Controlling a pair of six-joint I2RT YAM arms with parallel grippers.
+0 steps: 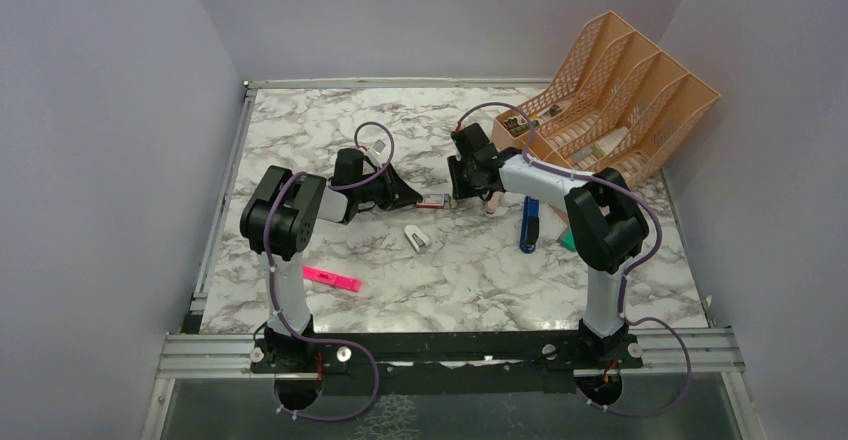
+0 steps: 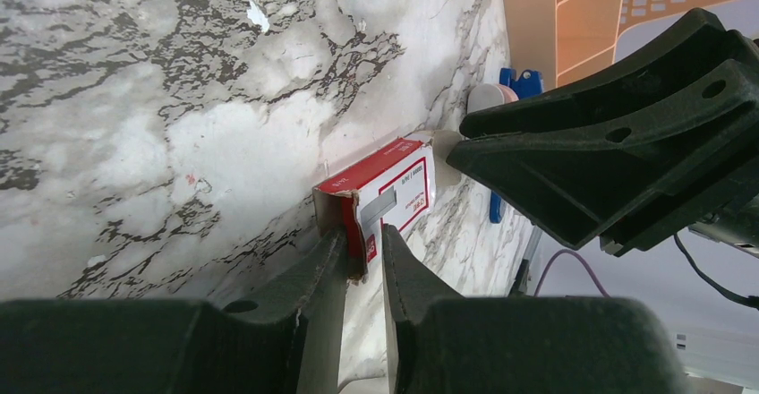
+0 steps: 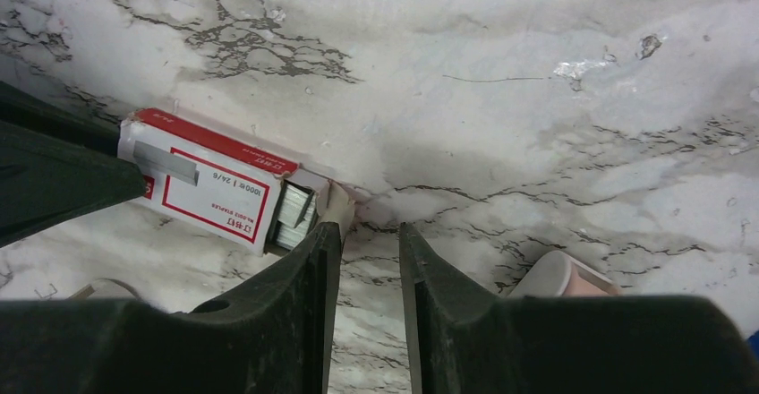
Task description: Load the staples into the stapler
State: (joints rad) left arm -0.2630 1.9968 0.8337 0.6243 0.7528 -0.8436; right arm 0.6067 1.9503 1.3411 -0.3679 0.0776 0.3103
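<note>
A small red-and-white staple box (image 1: 432, 200) lies on the marble table between the two grippers. My left gripper (image 2: 364, 233) is shut on the torn red end of the box (image 2: 385, 188). At the box's other end the flap is open and the grey-silver staples (image 3: 294, 215) show inside. My right gripper (image 3: 369, 231) stands at that open end, its jaws narrowly open over bare marble. One of its fingertips (image 3: 328, 237) touches the flap. A blue-and-black long object (image 1: 529, 225), possibly the stapler, lies to the right under the right arm.
A small white object (image 1: 417, 237) lies in front of the box. A pink highlighter (image 1: 331, 279) rests near the left arm's base. A pinkish-white cylinder (image 3: 564, 278) sits close to the right gripper. An orange file organiser (image 1: 610, 95) stands at the back right.
</note>
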